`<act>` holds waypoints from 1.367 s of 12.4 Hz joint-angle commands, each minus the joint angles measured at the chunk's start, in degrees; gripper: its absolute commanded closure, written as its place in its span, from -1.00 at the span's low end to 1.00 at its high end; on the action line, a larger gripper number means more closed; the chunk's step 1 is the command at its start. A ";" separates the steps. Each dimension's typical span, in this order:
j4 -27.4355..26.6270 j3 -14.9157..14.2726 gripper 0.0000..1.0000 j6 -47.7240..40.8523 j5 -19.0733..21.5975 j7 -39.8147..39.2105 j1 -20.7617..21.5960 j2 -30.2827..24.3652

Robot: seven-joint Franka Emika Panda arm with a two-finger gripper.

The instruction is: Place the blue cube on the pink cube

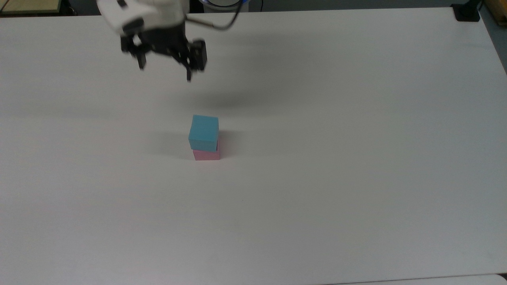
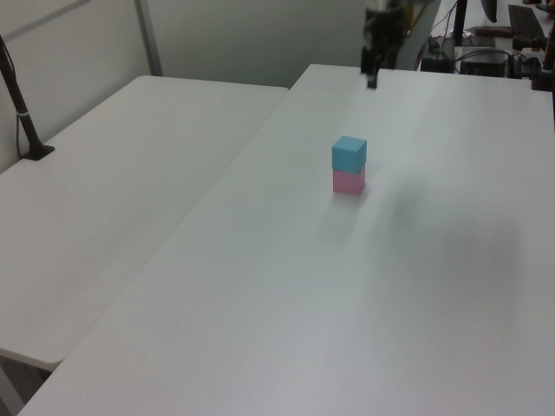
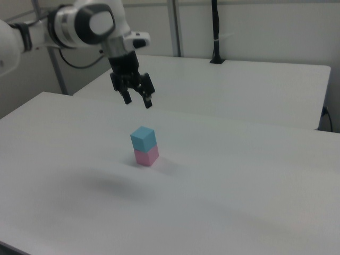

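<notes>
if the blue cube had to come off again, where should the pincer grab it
Probably from straight above, closing on two opposite side faces of the blue cube. It sits upright on the pink cube, its flat sides are free, and the open pincer hangs higher up with nothing in between.

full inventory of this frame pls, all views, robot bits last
Small sky-blue matte cube: 1, light blue, stacked on the pink cube near the table's middle, free of the gripper.
Small pastel pink matte cube: 1, pink, on the table, under the blue cube.
Large white table: 1, white, carries the stack.
Second white table: 1, white, beside the first, at the left view's left.
Black post: 1, black, standing at the second table's far edge in the right view.
Black clamp base: 1, black, top view's upper right corner of the table.
Robot arm: 1, white, raised above the table.
Gripper: 1, black, open, empty, up and away from the stack.
</notes>
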 commanded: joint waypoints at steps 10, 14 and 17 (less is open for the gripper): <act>-3.68 -1.44 -1.00 -8.80 3.56 -7.48 0.59 -14.08; -3.68 -1.44 -1.00 -8.44 3.56 -11.36 0.86 -13.55; -3.77 -1.44 -1.00 -8.35 3.56 -10.93 0.77 -13.03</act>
